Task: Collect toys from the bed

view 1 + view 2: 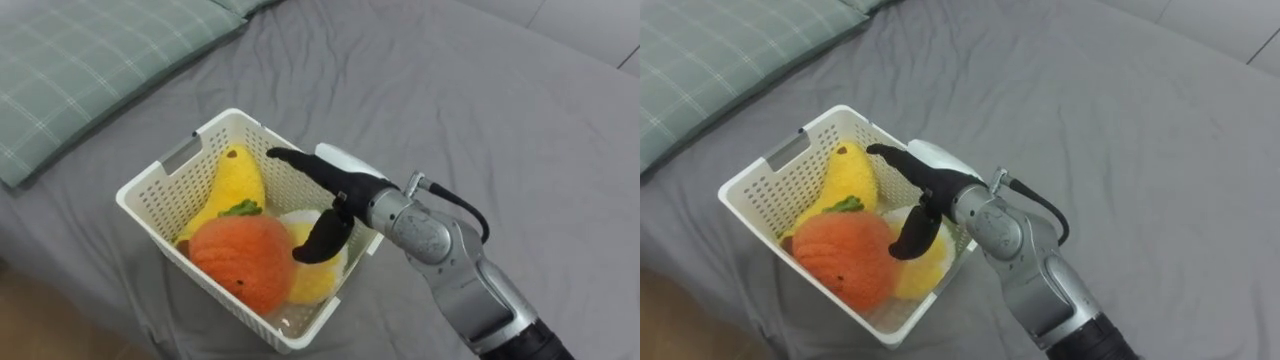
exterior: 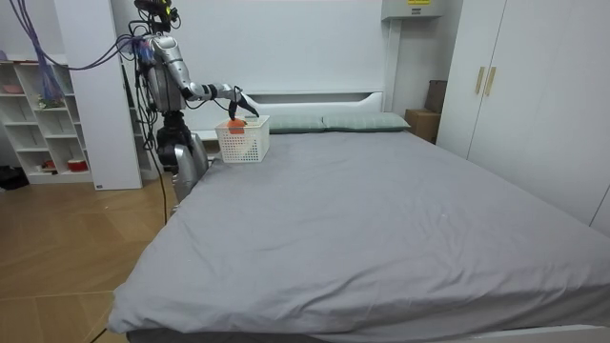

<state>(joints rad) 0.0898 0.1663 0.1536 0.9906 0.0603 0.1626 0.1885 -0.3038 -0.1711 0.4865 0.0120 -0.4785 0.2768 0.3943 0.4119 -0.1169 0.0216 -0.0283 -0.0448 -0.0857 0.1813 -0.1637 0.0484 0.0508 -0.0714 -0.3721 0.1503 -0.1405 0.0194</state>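
A soft green plaid pillow lies at the far left on the smooth grey bed. Beside it sits a white, rectangular plastic basket with perforated walls and a slot handle. Inside are the fuzzy toys: a long yellow banana plush, a round orange plush and a pale yellow plush. The black right hand hovers over the basket's right side, fingers spread and released, grasping nothing
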